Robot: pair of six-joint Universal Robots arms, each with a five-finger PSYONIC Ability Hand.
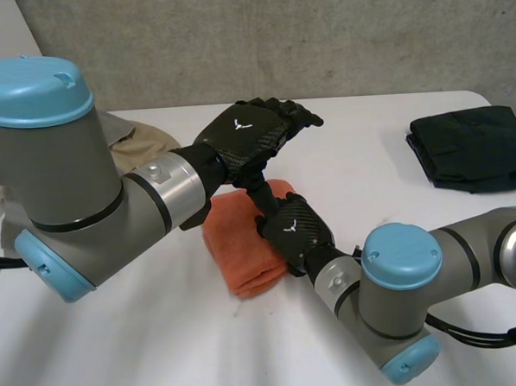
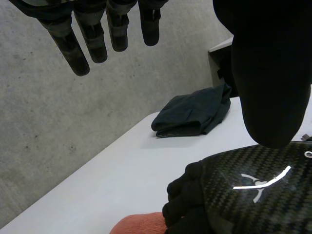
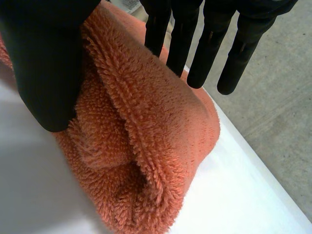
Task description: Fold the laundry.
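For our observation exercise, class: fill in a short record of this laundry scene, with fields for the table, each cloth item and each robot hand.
surface: white table
centre item: orange towel, folded, near the table's middle
left robot hand: raised above the towel, fingers straight, holding nothing
right robot hand: on the towel's right side, next to its own arm
other laundry: dark folded garment at the far right; beige cloth behind the left arm
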